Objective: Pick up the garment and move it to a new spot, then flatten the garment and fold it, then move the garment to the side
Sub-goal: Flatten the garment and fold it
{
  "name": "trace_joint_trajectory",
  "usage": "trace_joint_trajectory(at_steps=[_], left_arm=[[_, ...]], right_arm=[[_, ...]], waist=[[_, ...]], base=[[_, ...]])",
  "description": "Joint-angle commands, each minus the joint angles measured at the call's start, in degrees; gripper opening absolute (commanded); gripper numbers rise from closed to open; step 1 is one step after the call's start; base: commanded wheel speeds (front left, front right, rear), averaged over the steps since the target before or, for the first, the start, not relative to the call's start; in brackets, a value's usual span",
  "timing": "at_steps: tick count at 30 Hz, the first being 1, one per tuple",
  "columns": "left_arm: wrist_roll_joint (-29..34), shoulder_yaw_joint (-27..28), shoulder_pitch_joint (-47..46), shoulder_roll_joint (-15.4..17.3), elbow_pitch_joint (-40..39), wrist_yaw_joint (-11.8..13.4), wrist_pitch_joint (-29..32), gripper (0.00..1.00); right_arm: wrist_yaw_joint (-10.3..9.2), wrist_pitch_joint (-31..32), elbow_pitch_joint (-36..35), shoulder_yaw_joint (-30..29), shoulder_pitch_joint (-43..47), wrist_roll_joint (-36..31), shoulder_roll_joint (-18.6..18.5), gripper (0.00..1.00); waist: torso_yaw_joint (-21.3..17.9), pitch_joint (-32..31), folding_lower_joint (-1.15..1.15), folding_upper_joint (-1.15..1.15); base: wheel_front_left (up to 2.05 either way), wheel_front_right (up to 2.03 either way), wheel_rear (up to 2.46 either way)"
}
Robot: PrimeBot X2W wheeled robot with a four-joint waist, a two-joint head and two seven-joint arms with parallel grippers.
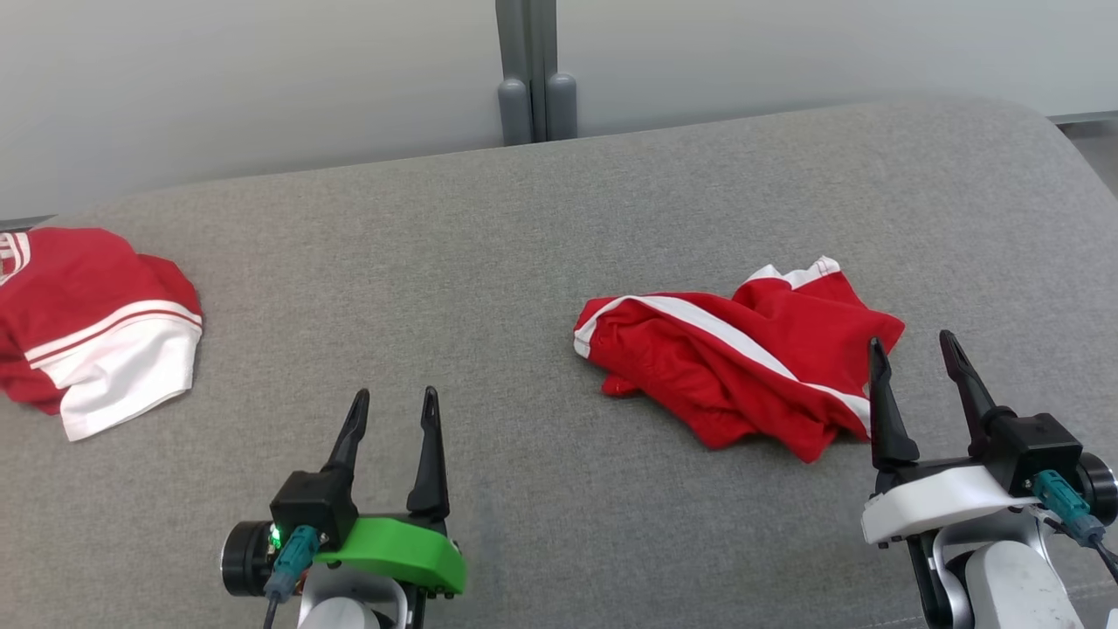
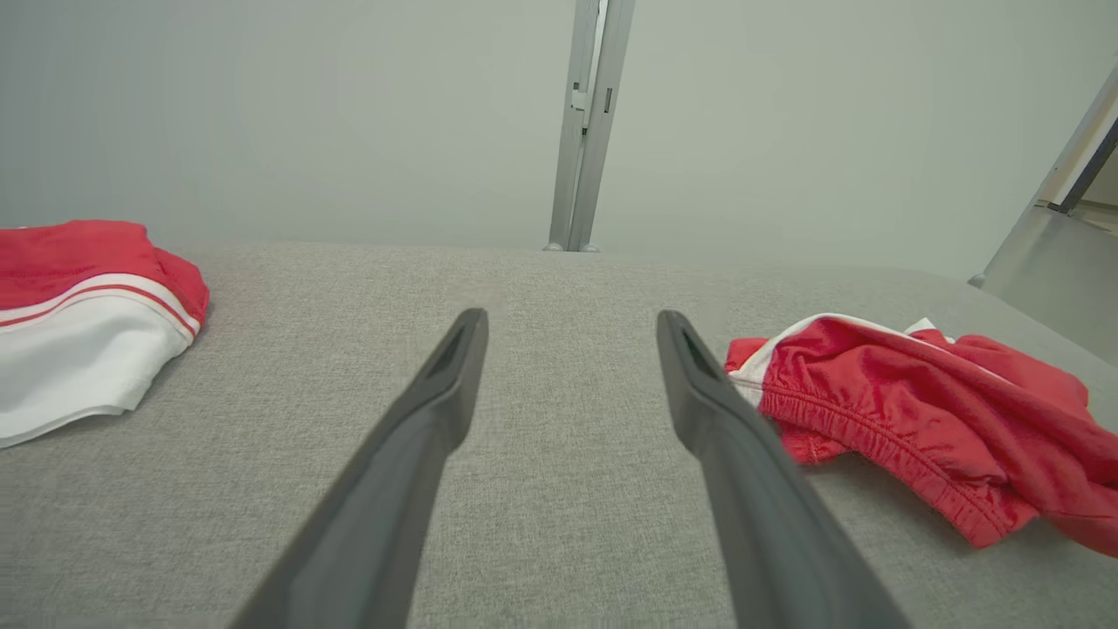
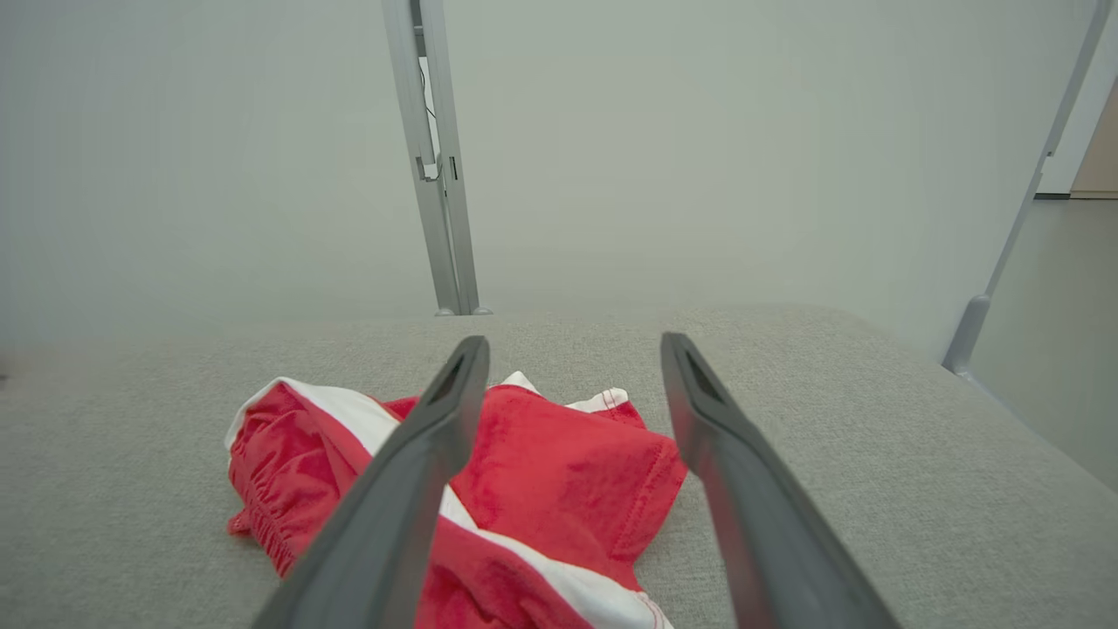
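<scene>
A crumpled pair of red shorts with white side stripes (image 1: 742, 358) (image 2: 926, 411) (image 3: 541, 472) lies right of centre on the grey padded surface (image 1: 524, 245). My right gripper (image 1: 913, 345) (image 3: 572, 349) hovers open just at the shorts' near right edge, nothing between its fingers. My left gripper (image 1: 393, 402) (image 2: 572, 323) is open over bare fabric, well left of the shorts.
A second red and white garment (image 1: 87, 323) (image 2: 79, 314) lies folded at the far left edge. A grey metal post (image 1: 534, 70) stands behind the surface against a pale wall. The surface's rounded right edge (image 3: 1004, 419) drops to the floor.
</scene>
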Motion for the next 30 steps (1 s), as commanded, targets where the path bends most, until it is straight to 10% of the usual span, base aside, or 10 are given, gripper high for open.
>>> trace_joint_trajectory(at_steps=[1,17,30], left_arm=[[-0.52,0.00,0.71,0.19,-0.02,0.39,-0.01,1.00],[0.09,0.60,0.24,0.19,-0.83,0.61,-0.02,1.00],[0.87,0.32,-1.90,0.19,-1.30,0.33,-0.01,1.00]], right_arm=[[-0.10,-0.17,-0.12,0.05,0.14,0.68,-0.14,1.00],[-0.10,-0.17,2.16,-1.28,-0.81,2.95,-0.20,1.00],[-0.10,4.39,20.14,-8.68,-7.29,-2.69,-0.14,1.00]], waist=[[0.66,-0.33,0.00,0.00],[1.69,0.68,0.00,0.00],[2.59,5.05,0.00,0.00]], base=[[0.00,0.00,0.00],[0.00,0.00,0.00],[0.00,0.00,0.00]])
